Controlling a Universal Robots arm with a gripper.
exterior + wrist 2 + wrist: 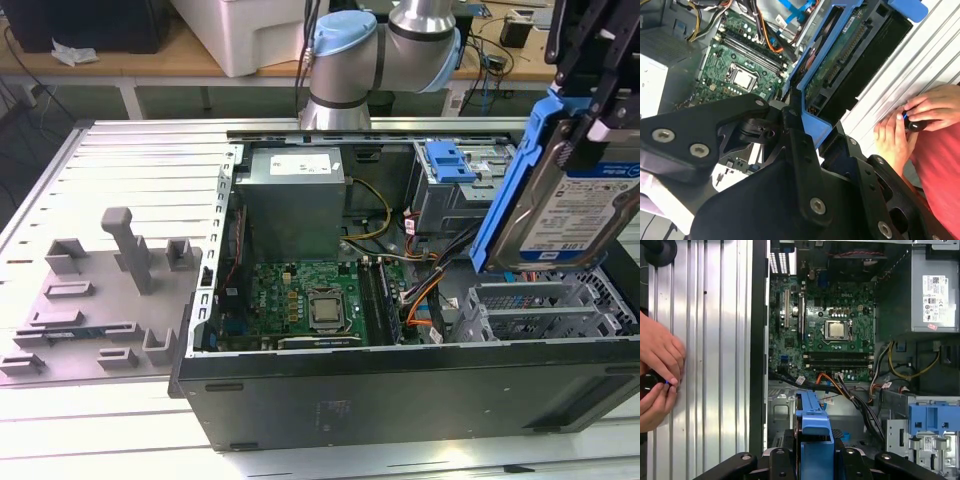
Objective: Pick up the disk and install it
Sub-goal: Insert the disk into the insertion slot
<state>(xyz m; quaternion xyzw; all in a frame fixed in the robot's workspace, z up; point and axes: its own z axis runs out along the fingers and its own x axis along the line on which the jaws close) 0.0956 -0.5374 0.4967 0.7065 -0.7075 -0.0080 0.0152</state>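
Observation:
The disk (565, 205), a silver hard drive with a blue-and-white label in a blue plastic bracket, hangs tilted on edge above the open computer case (400, 385), at the exterior view's right. My gripper (588, 125) comes down from above and holds the disk's upper end. In the second wrist view the disk (840, 65) shows its circuit-board side and blue frame, clamped between the black fingers (790, 125). In the first wrist view the bracket's blue edge (812, 427) sticks out between the fingers, over the case's drive bay area.
Inside the case lie the motherboard (310, 300), the grey power supply (290, 195), bundled cables (425, 290) and a grey drive cage with a blue latch (450, 160). A grey fixture plate (95, 300) sits at the exterior view's left. A person's hands (657, 370) hold a small black object beside the case.

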